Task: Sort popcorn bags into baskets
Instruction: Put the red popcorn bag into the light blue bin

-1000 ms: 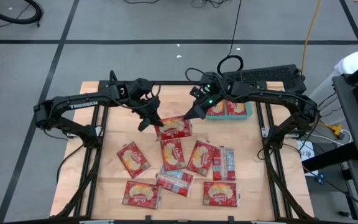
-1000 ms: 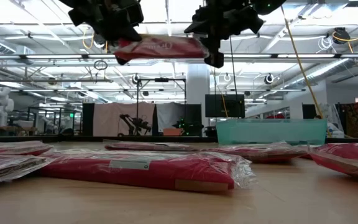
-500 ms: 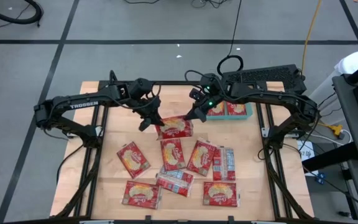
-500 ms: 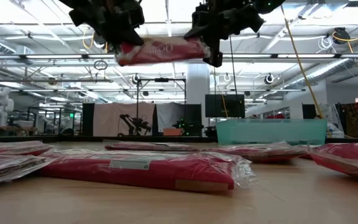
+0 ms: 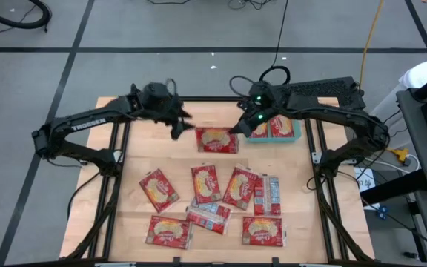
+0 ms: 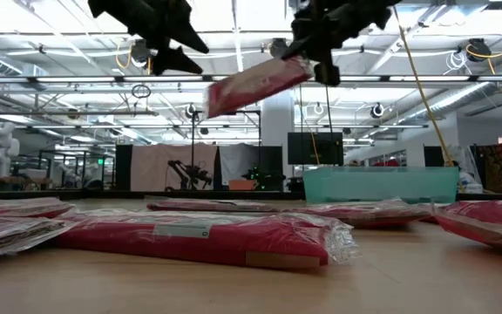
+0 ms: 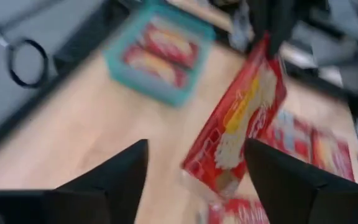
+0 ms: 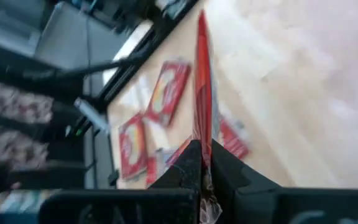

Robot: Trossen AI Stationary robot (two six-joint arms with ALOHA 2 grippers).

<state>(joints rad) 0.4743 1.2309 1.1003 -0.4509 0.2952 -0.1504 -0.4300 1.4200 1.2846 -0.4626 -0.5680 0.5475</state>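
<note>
from above, the right pincer [image 5: 237, 130] pinches one popcorn bag [image 5: 216, 139] above the counter [image 5: 124, 185] beside the basket [image 5: 296, 136]; the low view shows it hanging tilted, the left pincer [image 6: 184, 51] spread wide and apart.

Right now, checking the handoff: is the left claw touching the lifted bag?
Apart. The low view shows the left claw open, with clear space between it and the bag, which hangs from the right claw.
</note>
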